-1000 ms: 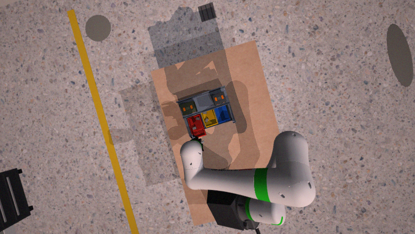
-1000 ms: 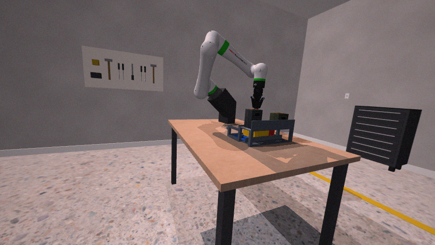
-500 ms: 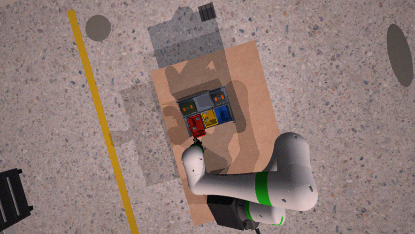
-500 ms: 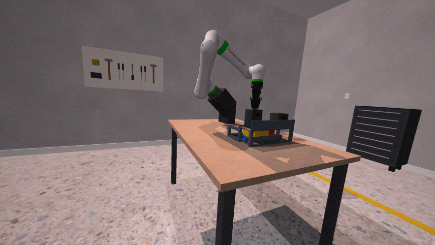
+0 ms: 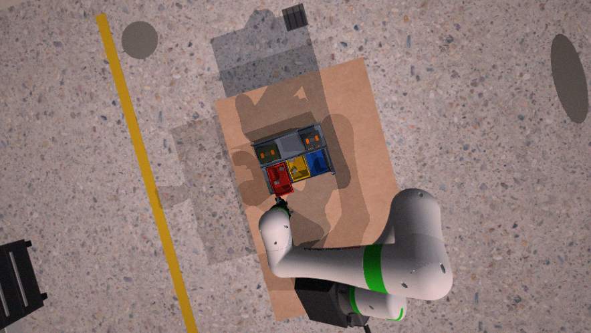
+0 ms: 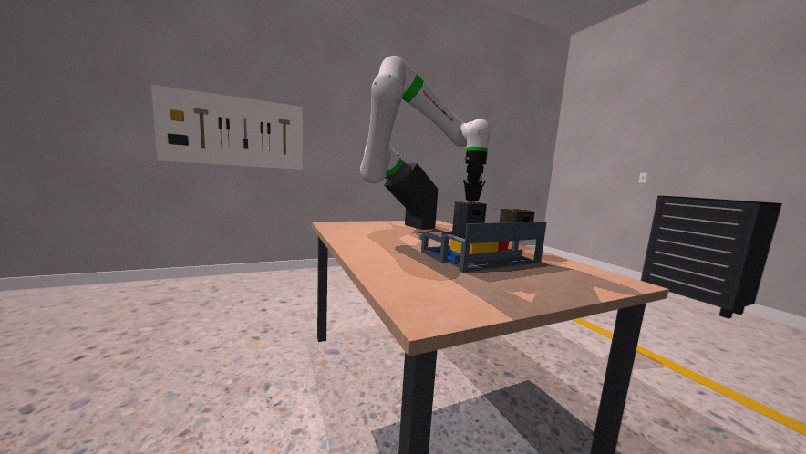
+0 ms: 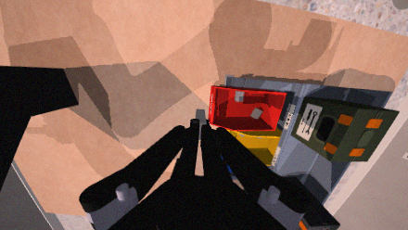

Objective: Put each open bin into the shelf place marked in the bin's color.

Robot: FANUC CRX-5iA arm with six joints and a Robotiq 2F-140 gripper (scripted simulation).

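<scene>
Just left of centre in the top view, the hand, pressed together on nothing, hung beside the red bin, which jutted from the shelf, probably needing a push inward.

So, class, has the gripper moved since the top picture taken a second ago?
Yes. In the top view, the gripper has moved back, farther from the shelf.
</scene>
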